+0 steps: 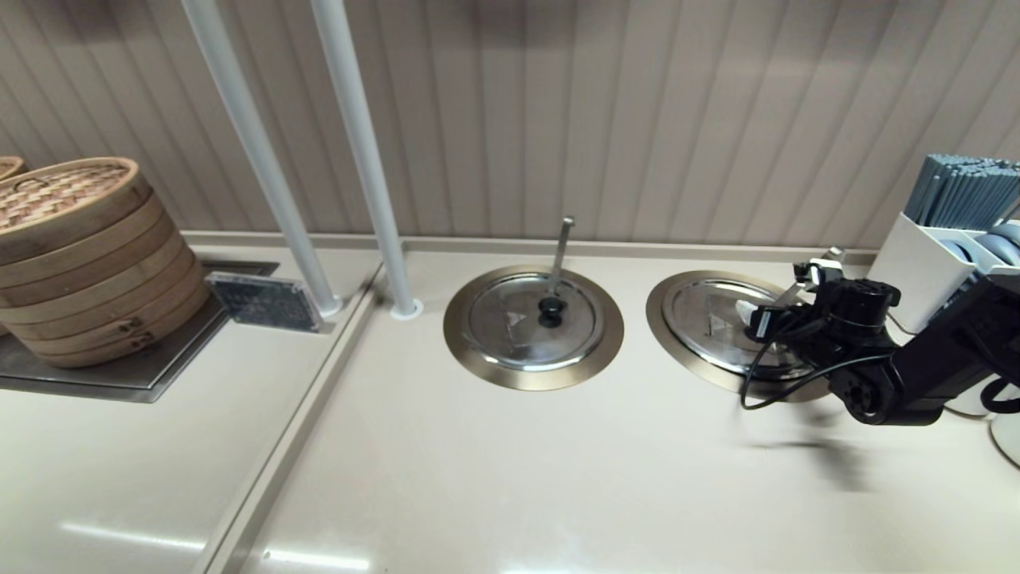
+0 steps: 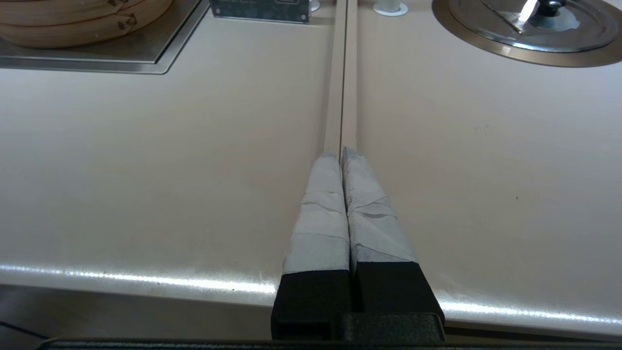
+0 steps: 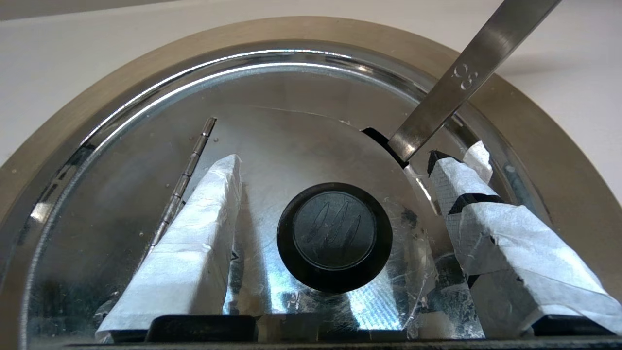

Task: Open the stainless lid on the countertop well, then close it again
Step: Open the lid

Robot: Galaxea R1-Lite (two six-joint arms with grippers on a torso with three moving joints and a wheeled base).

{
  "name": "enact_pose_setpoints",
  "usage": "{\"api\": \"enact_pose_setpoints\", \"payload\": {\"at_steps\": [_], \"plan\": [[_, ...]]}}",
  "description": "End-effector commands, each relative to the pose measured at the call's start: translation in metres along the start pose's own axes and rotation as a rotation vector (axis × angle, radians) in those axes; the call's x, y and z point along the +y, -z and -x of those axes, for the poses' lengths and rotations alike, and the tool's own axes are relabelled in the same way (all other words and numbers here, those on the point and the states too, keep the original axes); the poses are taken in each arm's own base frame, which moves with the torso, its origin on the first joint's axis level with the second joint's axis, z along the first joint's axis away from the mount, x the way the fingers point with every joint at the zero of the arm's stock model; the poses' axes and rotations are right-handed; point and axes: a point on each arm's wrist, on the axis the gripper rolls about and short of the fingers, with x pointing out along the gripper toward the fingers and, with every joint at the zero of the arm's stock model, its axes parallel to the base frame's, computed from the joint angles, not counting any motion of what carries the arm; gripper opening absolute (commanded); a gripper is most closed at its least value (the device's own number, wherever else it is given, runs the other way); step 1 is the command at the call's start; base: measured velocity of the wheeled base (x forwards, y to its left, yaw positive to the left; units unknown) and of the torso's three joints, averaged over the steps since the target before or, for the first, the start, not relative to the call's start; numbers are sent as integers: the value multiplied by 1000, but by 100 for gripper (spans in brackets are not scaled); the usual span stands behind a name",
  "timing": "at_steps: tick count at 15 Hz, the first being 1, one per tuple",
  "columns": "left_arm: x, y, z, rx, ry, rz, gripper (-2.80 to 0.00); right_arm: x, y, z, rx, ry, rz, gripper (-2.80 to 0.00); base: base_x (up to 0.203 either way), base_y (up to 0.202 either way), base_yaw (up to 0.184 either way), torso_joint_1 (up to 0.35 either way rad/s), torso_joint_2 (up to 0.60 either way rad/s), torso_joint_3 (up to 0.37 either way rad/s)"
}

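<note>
Right gripper (image 3: 335,165) is hovering spread wide, straddling the black knob (image 3: 334,236) of the stainless lid (image 1: 721,325) seated flat in the countertop well (image 1: 661,315); left gripper (image 2: 342,155) is resting clenched above the surface (image 2: 146,160).

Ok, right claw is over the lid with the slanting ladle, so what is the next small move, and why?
Probably close the right claw on the black knob: its fingers are spread on either side of the knob, and the stainless lid lies shut in the countertop well.

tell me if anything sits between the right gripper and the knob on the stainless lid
Nothing visible does. The right gripper is open over the stainless lid, one finger on each side of the black knob. The slanting ladle handle passes beside one finger, not across the gap.
</note>
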Motion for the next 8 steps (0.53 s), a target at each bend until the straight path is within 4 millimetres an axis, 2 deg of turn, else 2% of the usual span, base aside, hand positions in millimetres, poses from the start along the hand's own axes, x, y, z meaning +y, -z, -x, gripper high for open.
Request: {"api": "enact_pose_setpoints", "payload": {"at_steps": [1, 5, 8], "plan": [[0, 0, 0, -1, 0, 0, -280, 0, 6, -3, 10, 0, 2, 0, 0, 0, 0, 0, 0, 0], [0, 0, 0, 2, 0, 0, -280, 1, 8, -5, 13, -3, 4, 0, 0, 0, 0, 0, 0, 0], [0, 0, 0, 1, 0, 0, -280, 11, 10, -4, 18, -24, 5, 0, 0, 0, 0, 0, 0, 0]]}}
